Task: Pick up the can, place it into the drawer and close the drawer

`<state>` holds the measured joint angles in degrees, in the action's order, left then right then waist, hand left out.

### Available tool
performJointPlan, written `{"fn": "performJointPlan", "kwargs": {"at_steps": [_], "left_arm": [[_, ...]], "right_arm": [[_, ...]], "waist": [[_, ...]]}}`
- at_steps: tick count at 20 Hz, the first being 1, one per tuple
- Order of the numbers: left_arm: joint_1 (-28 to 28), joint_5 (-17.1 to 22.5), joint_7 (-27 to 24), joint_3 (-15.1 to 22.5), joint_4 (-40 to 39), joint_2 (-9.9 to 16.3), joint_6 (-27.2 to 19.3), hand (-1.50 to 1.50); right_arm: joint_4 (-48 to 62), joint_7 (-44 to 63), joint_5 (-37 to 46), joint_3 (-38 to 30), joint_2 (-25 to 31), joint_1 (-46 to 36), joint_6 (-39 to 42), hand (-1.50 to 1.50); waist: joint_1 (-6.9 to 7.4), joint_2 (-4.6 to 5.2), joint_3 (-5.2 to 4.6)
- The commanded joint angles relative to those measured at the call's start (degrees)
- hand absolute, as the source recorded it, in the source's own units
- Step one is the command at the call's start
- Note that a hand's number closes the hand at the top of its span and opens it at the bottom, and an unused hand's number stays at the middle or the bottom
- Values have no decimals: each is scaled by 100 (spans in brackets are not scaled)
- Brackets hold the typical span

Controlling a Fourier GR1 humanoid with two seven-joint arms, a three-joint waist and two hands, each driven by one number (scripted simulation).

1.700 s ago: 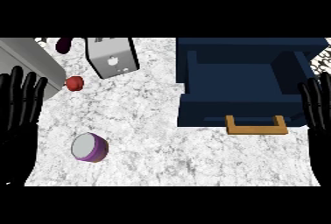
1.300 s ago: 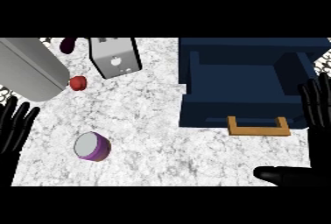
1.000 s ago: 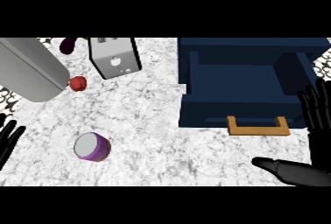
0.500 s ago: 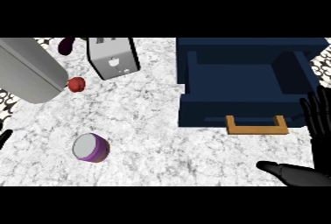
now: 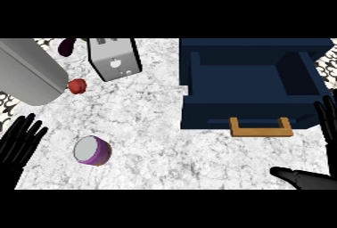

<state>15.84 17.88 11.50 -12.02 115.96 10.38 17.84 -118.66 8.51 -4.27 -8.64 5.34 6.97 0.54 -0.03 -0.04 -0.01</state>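
The can (image 5: pixel 92 150) is purple with a grey top and lies tilted on the marble counter at the lower left. The navy drawer (image 5: pixel 217 119) stands open at the upper right, its inside bare, with a wooden handle (image 5: pixel 261 127) on its front. My left hand (image 5: pixel 20 143) shows at the lower left edge, fingers straight and up, a short way left of the can and not touching it. My right hand (image 5: pixel 306 179) sits at the lower right, below the handle, thumb out to the left and fingers straight along the right edge. Both hands hold nothing.
A silver toaster (image 5: pixel 115 58) stands at the back, with a small red object (image 5: pixel 77 86) in front of it. A large grey rounded body (image 5: pixel 26 73) fills the upper left. A dark purple vegetable (image 5: pixel 66 46) lies behind it.
My left hand has dropped from the upper left to the lower left edge. The right hand has sunk a little, its thumb now showing at the lower right. The can and drawer are unmoved.
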Motion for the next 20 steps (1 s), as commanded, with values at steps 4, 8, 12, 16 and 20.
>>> {"fn": "performJointPlan", "kwargs": {"at_steps": [4,8,12,16,20], "left_arm": [[172,-826,-913,179,-818,-391,208,-150],[137,-1543,-1292,476,-1180,-696,-69,-150],[-91,-1783,-1966,330,-2138,-652,-26,-150],[-544,-1753,-2293,-4,-3005,-543,-159,-150],[-426,-1806,-2153,56,-2925,-545,-172,-150]], "right_arm": [[-280,204,-350,-358,132,80,183,-150],[-316,299,-83,-202,42,-84,39,-150],[-671,203,-372,-365,62,310,292,-150],[-1064,602,-187,-204,-67,318,111,-150],[-968,469,-85,-302,-140,418,209,-150]], "waist": [[-1,-1,0],[4,1,0],[-28,0,0],[-26,2,-2],[-7,0,0]]}}
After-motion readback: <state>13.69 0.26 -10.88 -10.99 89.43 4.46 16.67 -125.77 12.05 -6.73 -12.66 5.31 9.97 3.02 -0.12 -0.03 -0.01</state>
